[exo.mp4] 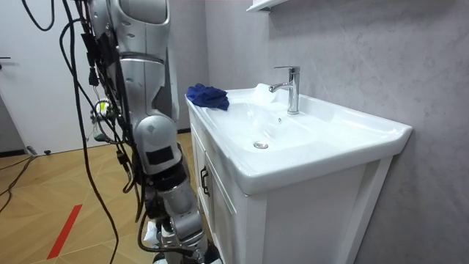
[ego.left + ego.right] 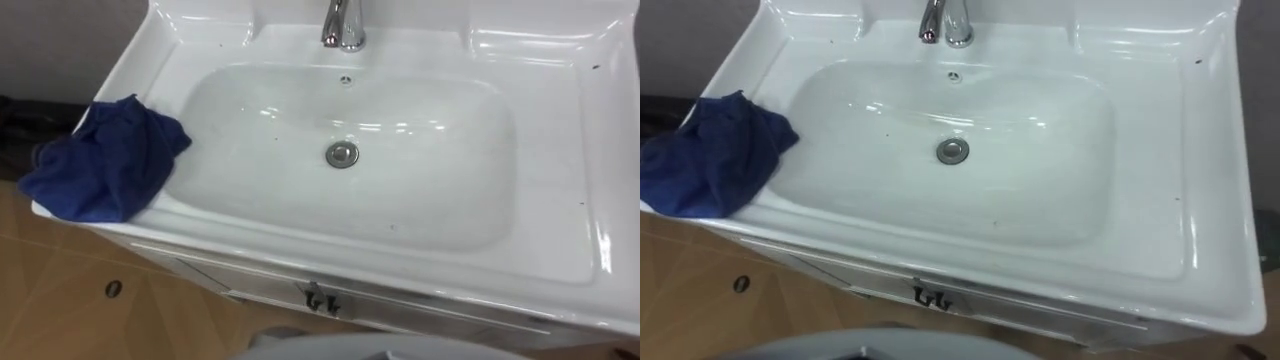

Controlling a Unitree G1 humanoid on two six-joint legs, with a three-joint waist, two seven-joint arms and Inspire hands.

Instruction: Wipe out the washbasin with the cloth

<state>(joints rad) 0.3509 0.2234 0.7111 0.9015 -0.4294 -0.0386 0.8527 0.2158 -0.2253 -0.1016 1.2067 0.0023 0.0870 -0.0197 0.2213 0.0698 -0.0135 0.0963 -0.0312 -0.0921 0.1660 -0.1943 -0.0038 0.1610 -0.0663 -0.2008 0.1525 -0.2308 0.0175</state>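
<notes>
Grey plaster wall and wood-look floor frame the white vanity cabinet (image 1: 293, 220), and your robot stands close against its front in the room view. You cannot tell how either hand is set, so confirm both before you commit. Working outward from the robot's body, the crumpled dark blue cloth (image 2: 105, 160) lies at the left edge of the eye views, so I judge your left arm the nearer one. It sits on the left rim of the white ceramic basin (image 2: 560, 200), well apart from the round metal drain (image 2: 342, 154) and the chrome tap (image 2: 343, 25). The cloth is a soft, bunched heap, its longer run going from upper right to lower left, with its lower end overhanging the rim's outer edge.
</notes>
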